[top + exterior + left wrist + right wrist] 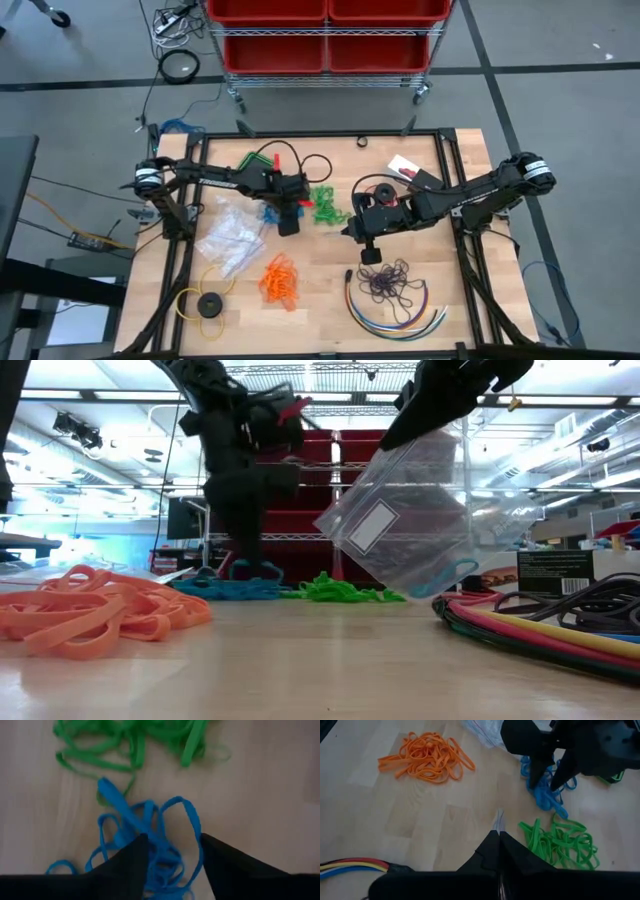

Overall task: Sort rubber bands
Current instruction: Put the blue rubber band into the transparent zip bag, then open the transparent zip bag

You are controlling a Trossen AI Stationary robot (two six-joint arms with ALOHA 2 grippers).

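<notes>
A pale wooden table top [320, 300] in a black frame carries small heaps of thin elastic loops. The blue rubber bands [150, 845] lie between and under the left arm's spread jaws, the green rubber bands [135, 740] just beyond their tips. The orange rubber bands [425, 756] and dark purple rubber bands [392, 282] lie well apart from them, beside curved multicoloured cables [400, 318], a crumpled clear plastic bag [232, 236] and a yellow ring with a black disc [208, 303].

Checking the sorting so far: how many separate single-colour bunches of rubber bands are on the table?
4. Blue bunch under the left gripper; green bunch beside it, mid-table; orange bunch toward the near edge; dark purple bunch inside the curved cables. Stray bands may be hidden under the arms.
</notes>
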